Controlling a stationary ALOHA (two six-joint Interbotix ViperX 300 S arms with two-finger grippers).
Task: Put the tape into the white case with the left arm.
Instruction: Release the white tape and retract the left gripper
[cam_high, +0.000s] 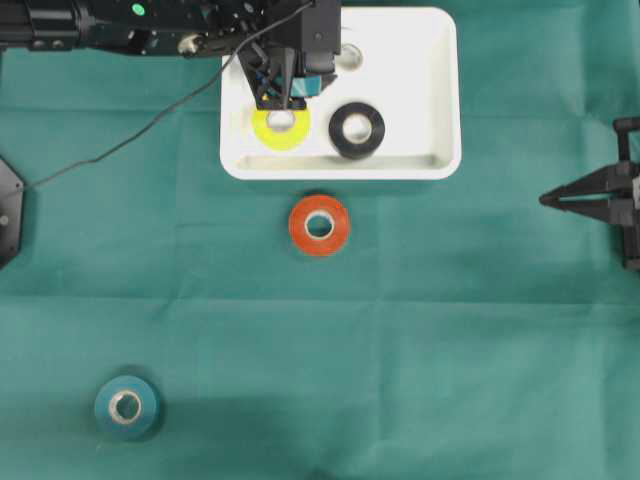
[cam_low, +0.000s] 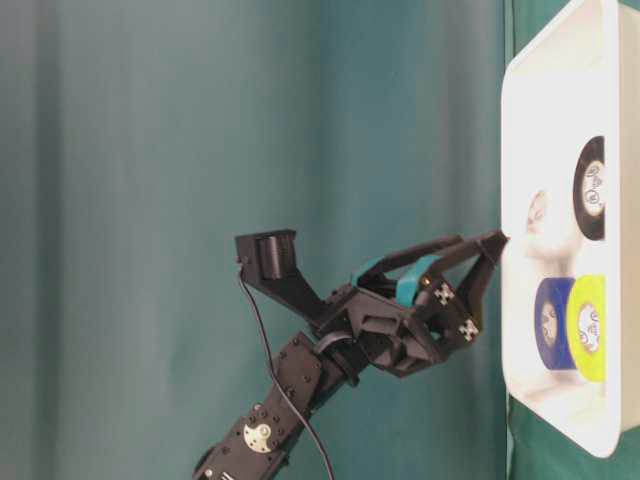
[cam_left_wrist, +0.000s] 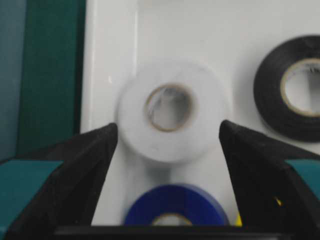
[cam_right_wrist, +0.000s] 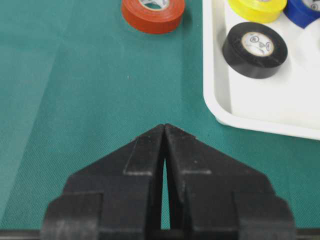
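- Far left on the green cloth (cam_high: 480, 330) we see the teal tape (cam_high: 126, 405), lying flat, well apart from the rest.
- Over the white case (cam_high: 440, 90) our left gripper (cam_high: 290, 92) hangs with jaws spread, gripping nothing; the white tape sits between them, probably just released.
- Yellow tape (cam_high: 280, 128), blue tape and black tape (cam_high: 357, 129) lie inside.
- The orange tape (cam_high: 320, 224) waits just outside: light, stiff, smooth; we judge pinching across its outer rim safest.
- Far right, our right gripper (cam_right_wrist: 164, 131) is closed, empty.

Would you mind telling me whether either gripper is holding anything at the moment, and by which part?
Nothing is held. The left gripper hangs open over the white case, its jaws clear of the white tape; the right gripper is shut on nothing.
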